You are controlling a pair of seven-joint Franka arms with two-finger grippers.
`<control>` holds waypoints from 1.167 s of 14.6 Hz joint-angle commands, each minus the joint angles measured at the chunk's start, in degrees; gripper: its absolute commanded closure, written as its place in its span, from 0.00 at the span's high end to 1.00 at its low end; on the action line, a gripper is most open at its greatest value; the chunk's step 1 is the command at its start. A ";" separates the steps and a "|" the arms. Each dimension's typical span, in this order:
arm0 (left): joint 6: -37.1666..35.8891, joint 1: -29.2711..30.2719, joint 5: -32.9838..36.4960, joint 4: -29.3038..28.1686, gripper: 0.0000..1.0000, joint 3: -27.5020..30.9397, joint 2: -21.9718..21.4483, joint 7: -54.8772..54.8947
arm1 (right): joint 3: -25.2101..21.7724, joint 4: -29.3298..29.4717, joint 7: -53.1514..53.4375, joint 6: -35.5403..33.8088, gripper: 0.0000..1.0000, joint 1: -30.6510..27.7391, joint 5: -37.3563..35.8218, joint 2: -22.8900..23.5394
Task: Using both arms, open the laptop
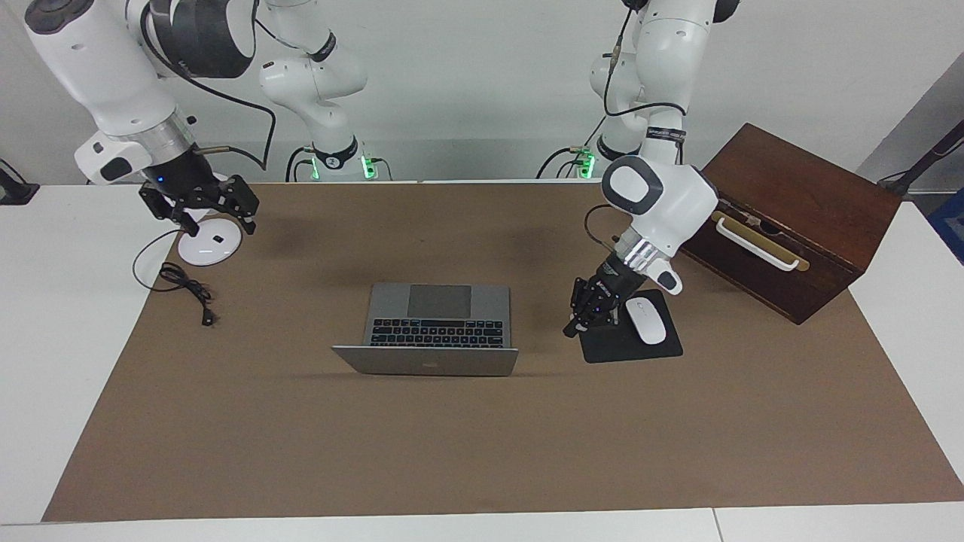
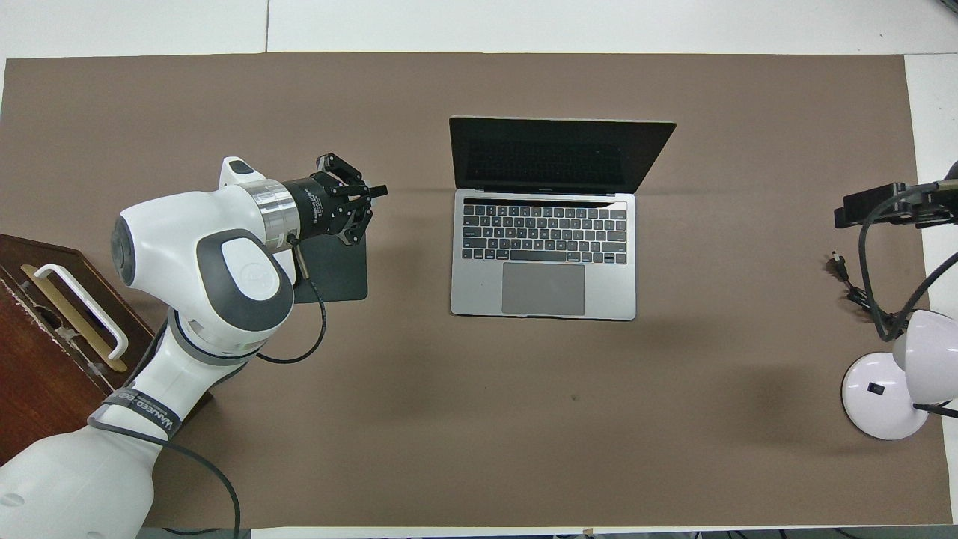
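Laptop (image 1: 437, 325) standing open, untouched. Left gripper (image 1: 574, 328) pinched shut on nothing, over the mouse pad (image 1: 648, 351) corner. Right gripper (image 1: 215, 218) spread open (seemingly empty), above the lamp (image 1: 208, 242).

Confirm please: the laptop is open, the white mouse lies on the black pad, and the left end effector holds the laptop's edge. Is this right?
Not entirely. The laptop is open and the white mouse lies on the black pad, but the left end effector holds nothing: it is shut, over the pad's corner, apart from the laptop. The facing view shows this.
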 commanded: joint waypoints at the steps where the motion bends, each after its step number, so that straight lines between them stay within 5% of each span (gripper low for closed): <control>1: -7.51 3.87 7.22 1.44 0.00 -0.27 -0.55 8.36 | 9.11 1.02 -2.67 -3.87 1.00 -8.64 -1.98 -0.28; 4: -14.37 6.60 16.00 3.46 0.00 -0.27 -0.56 12.59 | 20.75 1.02 -1.62 -3.97 1.00 -18.16 -4.18 -0.46; 10: -28.51 7.40 37.19 8.12 0.00 0.69 -0.90 27.17 | 20.59 0.32 2.33 -0.11 1.00 -17.99 -4.09 0.42; 17: -41.71 12.67 47.65 9.44 0.00 2.36 -7.93 44.76 | 20.59 0.31 1.99 -0.27 1.00 -18.43 -3.92 0.16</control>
